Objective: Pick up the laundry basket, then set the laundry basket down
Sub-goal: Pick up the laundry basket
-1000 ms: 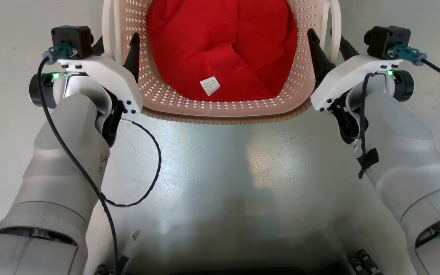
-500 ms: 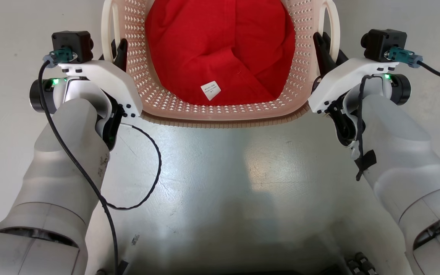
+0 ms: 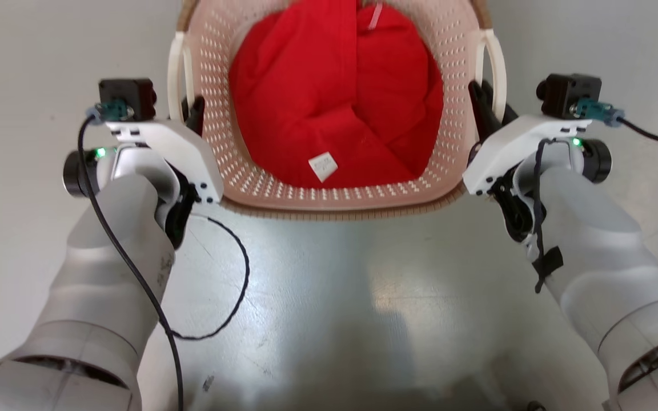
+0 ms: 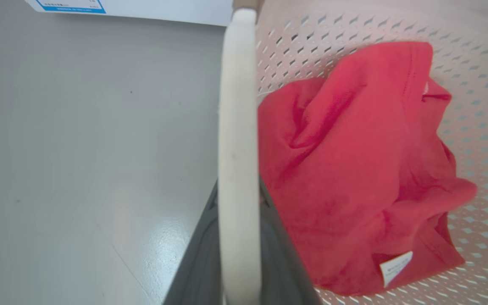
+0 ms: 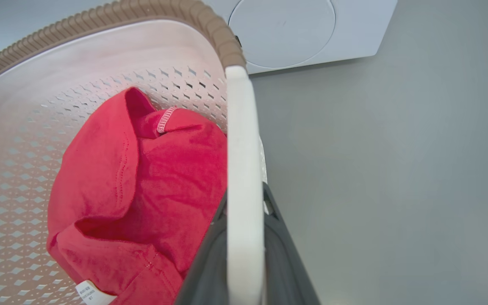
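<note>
The laundry basket (image 3: 334,212) sits straight ahead of me on the grey floor (image 3: 329,297), between my two arms, its brown ribbed rim nearest me and its cream perforated walls opening up toward the head view's top edge. Whether its base touches the floor I cannot tell.

Inside it lies one thing: a red garment (image 3: 334,97), crumpled into a loose heap that covers most of the bottom and climbs partway up the far wall. A small white label (image 3: 323,166) shows on its near edge, and a bit of stitched trim peeks out at the far side.

My left gripper (image 3: 190,111) is clamped on the basket's left handle (image 3: 177,68). In the left wrist view the pale bar (image 4: 237,148) runs up the middle with my dark fingers (image 4: 197,262) pressed against it on either side. My right gripper (image 3: 482,105) is closed the same way on the right handle (image 3: 496,63), and in the right wrist view the fingers (image 5: 286,262) sandwich the white bar well below where it meets the brown rim.

Beyond the basket's far end stands a white washing machine (image 5: 303,29), its round door facing this way, near the rim but not touching it as far as I can see.
</note>
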`<state>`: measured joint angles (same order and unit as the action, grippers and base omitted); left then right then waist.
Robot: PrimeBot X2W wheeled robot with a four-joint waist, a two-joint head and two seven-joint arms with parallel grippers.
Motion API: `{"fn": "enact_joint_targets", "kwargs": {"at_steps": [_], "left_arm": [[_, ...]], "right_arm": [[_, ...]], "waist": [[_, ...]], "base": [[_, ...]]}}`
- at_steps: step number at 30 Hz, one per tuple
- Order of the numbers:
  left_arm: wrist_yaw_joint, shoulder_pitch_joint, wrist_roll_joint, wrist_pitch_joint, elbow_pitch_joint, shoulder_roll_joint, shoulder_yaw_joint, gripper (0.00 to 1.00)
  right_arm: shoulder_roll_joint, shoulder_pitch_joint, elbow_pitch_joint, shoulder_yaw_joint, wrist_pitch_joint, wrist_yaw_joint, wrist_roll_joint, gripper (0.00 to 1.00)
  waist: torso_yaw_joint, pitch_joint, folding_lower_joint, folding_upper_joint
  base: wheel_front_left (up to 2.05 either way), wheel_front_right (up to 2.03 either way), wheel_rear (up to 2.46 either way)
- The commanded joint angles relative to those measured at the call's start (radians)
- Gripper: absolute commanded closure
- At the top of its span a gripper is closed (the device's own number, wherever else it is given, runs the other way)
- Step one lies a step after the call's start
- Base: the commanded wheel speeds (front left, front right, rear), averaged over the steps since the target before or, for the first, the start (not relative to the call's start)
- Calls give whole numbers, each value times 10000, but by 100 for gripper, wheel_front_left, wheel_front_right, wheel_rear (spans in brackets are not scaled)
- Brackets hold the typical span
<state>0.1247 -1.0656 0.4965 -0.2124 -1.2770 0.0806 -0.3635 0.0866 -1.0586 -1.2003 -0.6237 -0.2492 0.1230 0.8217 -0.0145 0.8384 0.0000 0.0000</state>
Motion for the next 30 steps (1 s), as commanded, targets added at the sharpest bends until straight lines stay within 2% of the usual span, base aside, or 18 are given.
{"fn": "enact_joint_targets", "kwargs": {"at_steps": [1, 23, 30], "left_arm": [[59, 421, 131, 38, 36, 328, 46, 100], [59, 2333, 1091, 1286, -42, -1, -759, 100], [59, 2975, 1386, 1736, -69, -27, -889, 100]], "right_arm": [[-58, 512, 143, -184, -55, 77, 145, 100], [99, 2251, -123, -1058, 2041, 77, 1526, 100], [133, 2800, -127, -1275, 2321, 77, 1796, 100]], "waist": [[21, -327, 0, 0], [24, -3560, 0, 0], [26, -4542, 0, 0]], "base": [[0, 0, 0], [0, 0, 0], [0, 0, 0]]}}
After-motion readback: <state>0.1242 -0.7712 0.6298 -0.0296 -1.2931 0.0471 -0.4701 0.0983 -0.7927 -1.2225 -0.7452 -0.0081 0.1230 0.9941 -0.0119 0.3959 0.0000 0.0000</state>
